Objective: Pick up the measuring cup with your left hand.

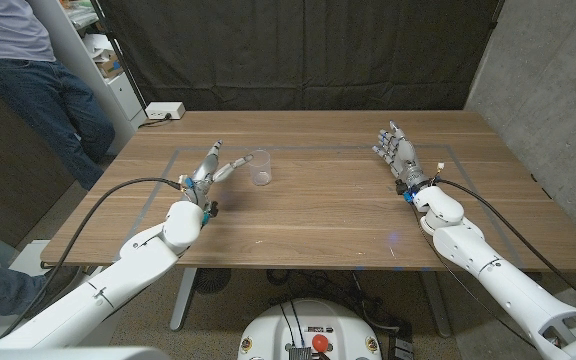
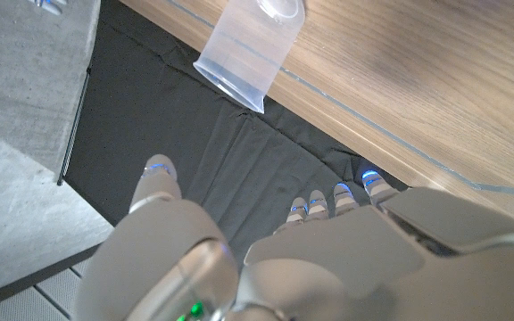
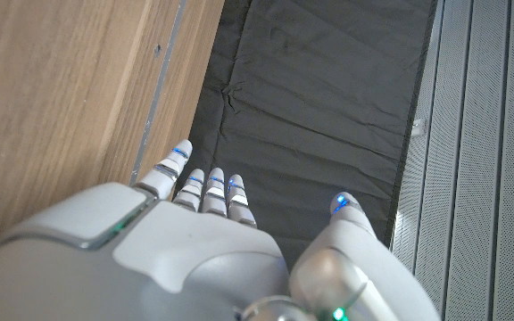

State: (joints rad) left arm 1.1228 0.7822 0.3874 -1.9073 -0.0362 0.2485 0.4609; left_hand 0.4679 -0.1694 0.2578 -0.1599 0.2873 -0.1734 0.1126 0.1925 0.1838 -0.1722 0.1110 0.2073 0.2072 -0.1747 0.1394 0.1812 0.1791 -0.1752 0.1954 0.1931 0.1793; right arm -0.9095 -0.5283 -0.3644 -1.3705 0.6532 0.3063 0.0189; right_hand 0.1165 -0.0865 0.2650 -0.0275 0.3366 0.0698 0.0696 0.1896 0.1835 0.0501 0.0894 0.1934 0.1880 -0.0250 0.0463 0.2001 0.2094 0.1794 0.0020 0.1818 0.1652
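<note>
The clear measuring cup [image 1: 260, 168] stood upright on the wooden table [image 1: 318, 215], and I will tell where everything was from that cup. My left hand [image 1: 208, 170] was just beside the cup, on the side toward the table's left edge, with its fingers spread wide and holding nothing. From above I could not tell if a fingertip touched the cup. My left wrist camera showed the cup [image 2: 248, 49] apart from my fingertips [image 2: 158, 168]. My right hand [image 1: 398, 152] was well apart from the cup, on its other side, fingers open and empty. A person [image 1: 38, 70] stood beyond the table's far left corner.
</note>
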